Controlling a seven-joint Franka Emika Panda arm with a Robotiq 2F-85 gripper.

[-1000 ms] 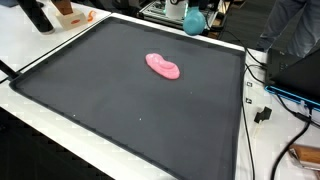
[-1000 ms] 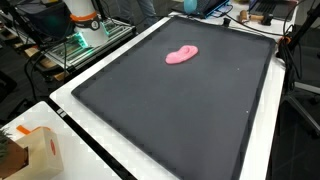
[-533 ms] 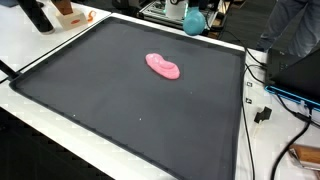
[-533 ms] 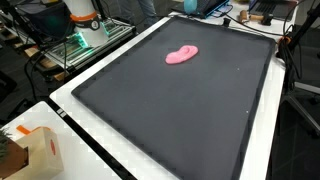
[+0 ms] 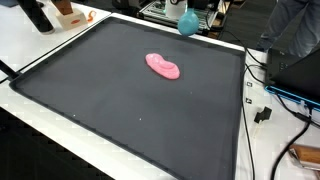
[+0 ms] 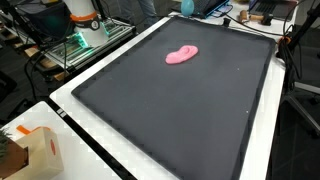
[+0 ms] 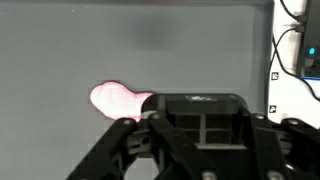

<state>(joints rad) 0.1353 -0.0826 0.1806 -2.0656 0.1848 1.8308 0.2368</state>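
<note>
The pink blob (image 7: 118, 99) lies flat on the black mat (image 7: 60, 50), open to reach. The tool (image 7: 200, 135) hovers above it, and I cannot tell how wide it stands.

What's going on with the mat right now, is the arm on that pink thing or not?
Not on it. The end effector hangs above the black mat, and the wrist view looks down on the pink lump, one end of which is hidden behind the end effector's body. In both exterior views the pink lump lies alone on the mat, with nothing touching it and no arm in sight over it. How wide the jaws stand I cannot tell.
</note>
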